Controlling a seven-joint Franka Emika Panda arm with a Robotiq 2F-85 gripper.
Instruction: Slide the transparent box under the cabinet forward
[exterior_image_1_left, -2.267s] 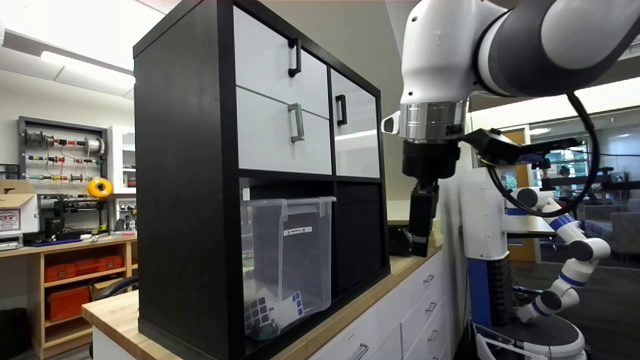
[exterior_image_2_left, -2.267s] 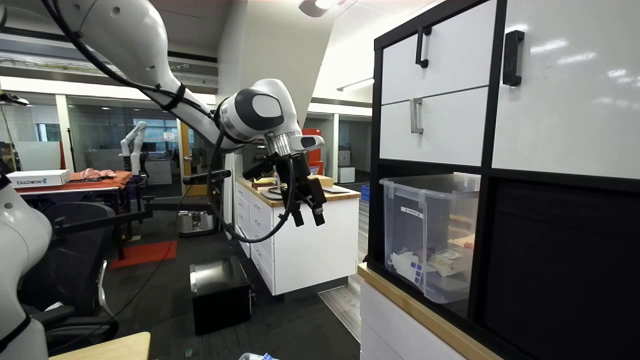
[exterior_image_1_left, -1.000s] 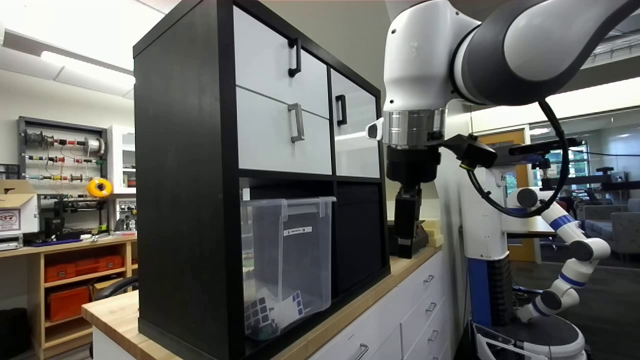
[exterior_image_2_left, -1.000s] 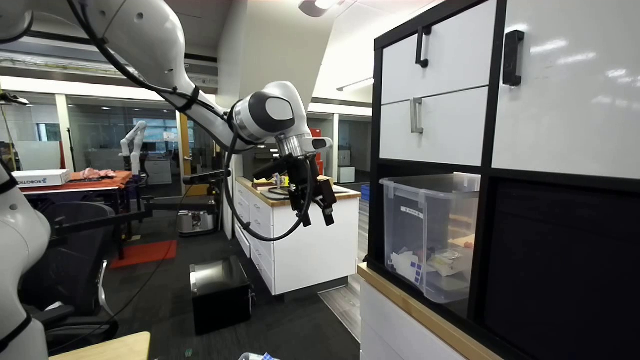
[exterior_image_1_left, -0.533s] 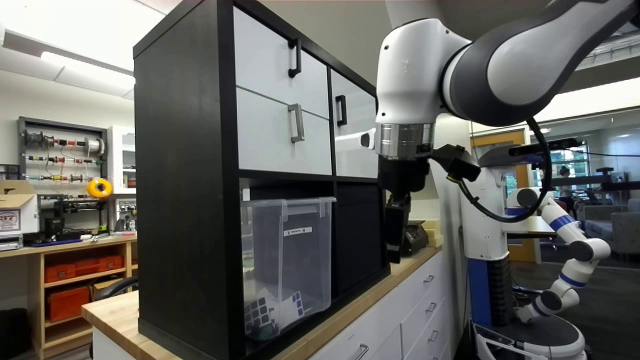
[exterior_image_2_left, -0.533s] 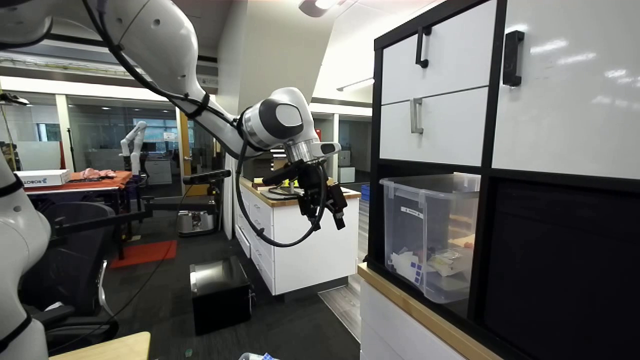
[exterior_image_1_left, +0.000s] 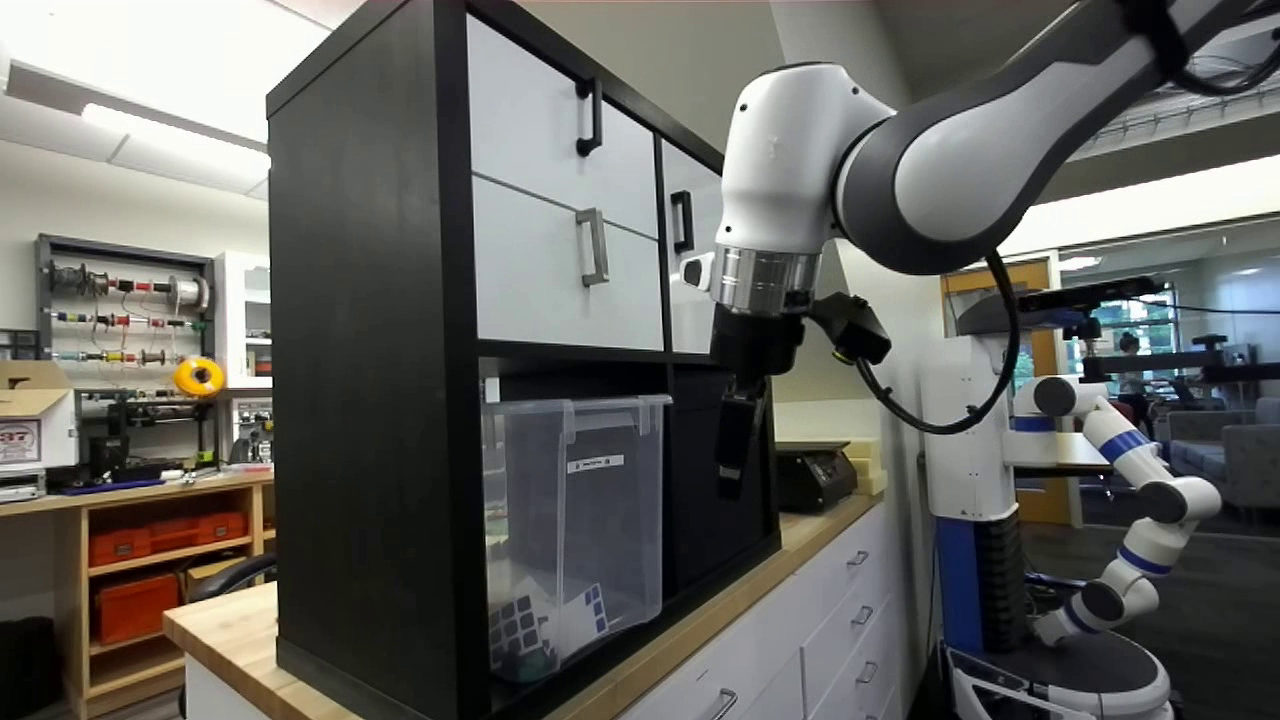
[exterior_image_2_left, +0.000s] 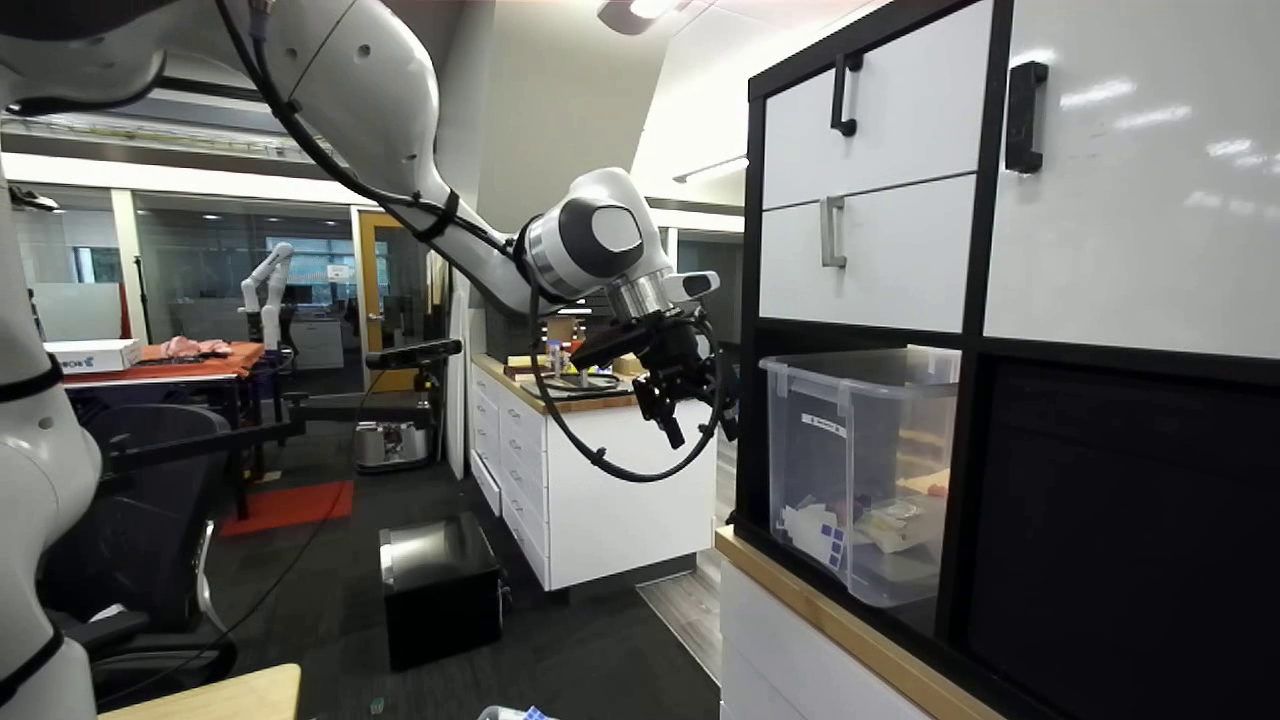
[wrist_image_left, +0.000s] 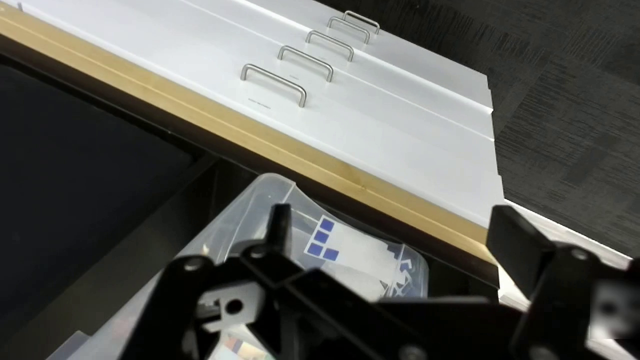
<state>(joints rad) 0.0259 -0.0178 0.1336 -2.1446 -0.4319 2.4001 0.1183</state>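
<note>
Facing the box (exterior_image_1_left: 615, 520), which stands in a lower compartment of the cabinet (exterior_image_1_left: 360, 350), I hold my gripper (wrist_image_left: 392, 220) out in front, near the box but apart, fingers (wrist_image_left: 517, 250) spread wide, gripping nothing.

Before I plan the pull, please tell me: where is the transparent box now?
In both exterior views, the transparent box stands in the cabinet at lower left, beneath two white drawers and left of a dark section.

One black-framed cabinet (exterior_image_1_left: 355, 350), one clear rectangular plastic bin (exterior_image_1_left: 610, 520) inside; wrist view, twelve o'clock: five silver U-shaped handles (wrist_image_left: 274, 76)
</note>
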